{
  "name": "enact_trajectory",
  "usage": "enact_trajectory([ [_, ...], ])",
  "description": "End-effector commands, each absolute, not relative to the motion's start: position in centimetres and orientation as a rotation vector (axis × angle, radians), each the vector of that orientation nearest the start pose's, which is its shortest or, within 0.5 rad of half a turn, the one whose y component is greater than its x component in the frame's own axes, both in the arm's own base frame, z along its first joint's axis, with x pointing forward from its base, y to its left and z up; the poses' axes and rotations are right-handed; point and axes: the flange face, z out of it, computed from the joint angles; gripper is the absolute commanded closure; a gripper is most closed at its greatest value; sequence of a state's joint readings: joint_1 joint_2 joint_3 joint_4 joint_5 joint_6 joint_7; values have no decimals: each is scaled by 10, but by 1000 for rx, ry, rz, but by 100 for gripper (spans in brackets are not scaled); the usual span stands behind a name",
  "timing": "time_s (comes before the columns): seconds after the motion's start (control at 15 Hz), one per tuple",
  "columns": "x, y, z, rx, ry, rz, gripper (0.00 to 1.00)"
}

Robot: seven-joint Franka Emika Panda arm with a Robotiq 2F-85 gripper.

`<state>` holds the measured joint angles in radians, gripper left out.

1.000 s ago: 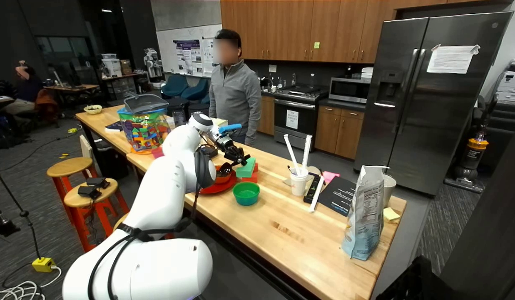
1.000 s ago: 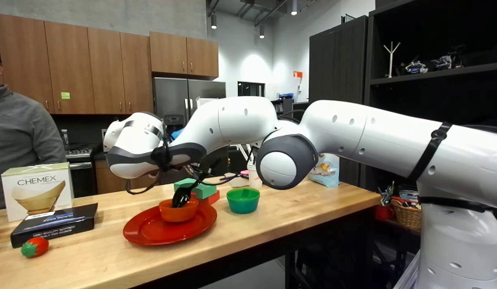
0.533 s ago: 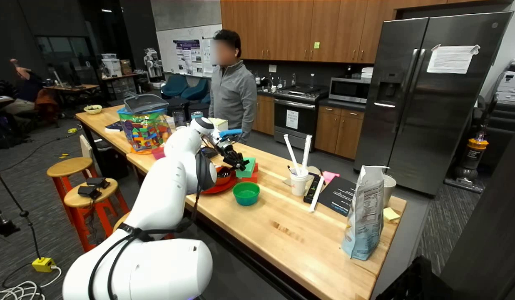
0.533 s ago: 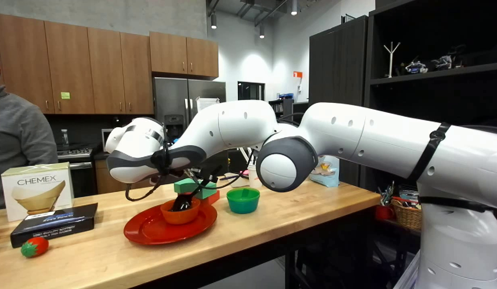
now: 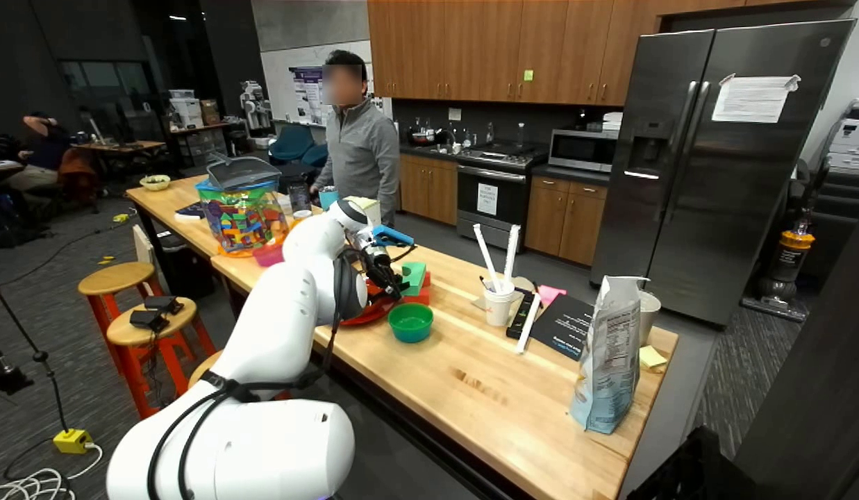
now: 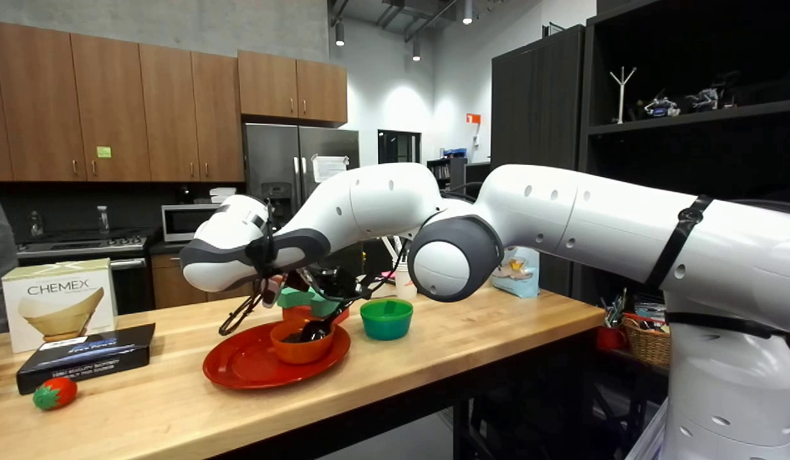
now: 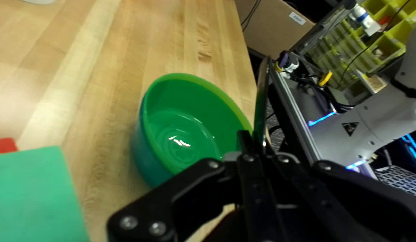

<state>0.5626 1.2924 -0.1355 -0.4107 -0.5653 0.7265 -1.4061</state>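
Between your jaws, clamped on it, you hold the black spoon [image 6: 315,330], its head inside the orange bowl [image 6: 302,351] below them. Just beside the jaws, the green block [image 7: 29,198] sits on a red block [image 7: 2,146]; beneath the bowl lies the red plate [image 6: 241,363]; farther out stands the green bowl [image 6: 387,324].

The black utensil [image 6: 317,330] is partly hidden in the orange bowl [image 6: 300,351], dude's face [image 5: 344,85] is blurred, wrist view chops the green block [image 7: 34,198] lower left.
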Motion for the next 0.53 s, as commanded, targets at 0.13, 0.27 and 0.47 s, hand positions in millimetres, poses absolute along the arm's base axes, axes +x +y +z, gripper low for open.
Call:
enact_trajectory([
  [0.13, 617, 252, 263, 1780, 1944, -1787, 99],
  [0.27, 616, 248, 261, 1814, 1976, -1804, 99],
  [0.47, 618, 243, 261, 1855, 1989, -1797, 99],
])
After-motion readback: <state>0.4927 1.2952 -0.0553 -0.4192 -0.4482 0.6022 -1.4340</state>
